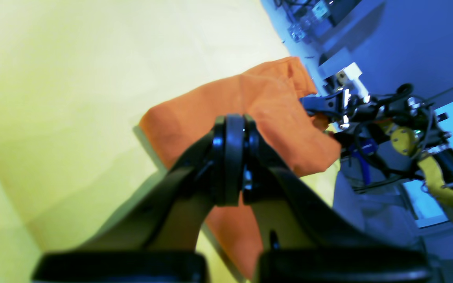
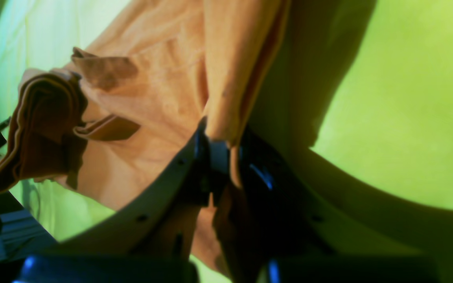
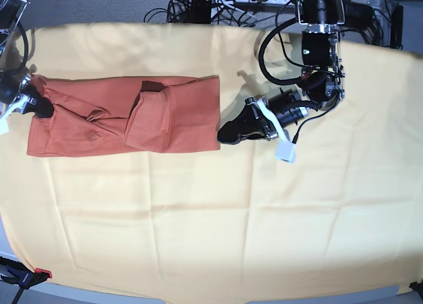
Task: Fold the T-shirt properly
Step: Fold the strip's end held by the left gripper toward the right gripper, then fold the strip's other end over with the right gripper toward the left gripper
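The tabletop (image 3: 198,251) is draped in pale-yellow cloth (image 3: 317,205) — cables (image 3: 218,0) are heaped at the upper edge; the T-shirt (image 3: 178,112) is pinched by the right gripper (image 3: 30,104), the left gripper (image 3: 225,135) is closed, empty.

1. The base view is evenly and brightly lit from above, sharp throughout, with only short soft shadows beside the T-shirt (image 3: 125,115) and the left tool (image 3: 225,133).
2. The left wrist view is oversaturated: the pale-yellow cloth (image 1: 73,78) glares near white, the background turns blue, and the near tool is blurred.
3. The right wrist view is dimmer, greenish, soft, with broad dark shadows.
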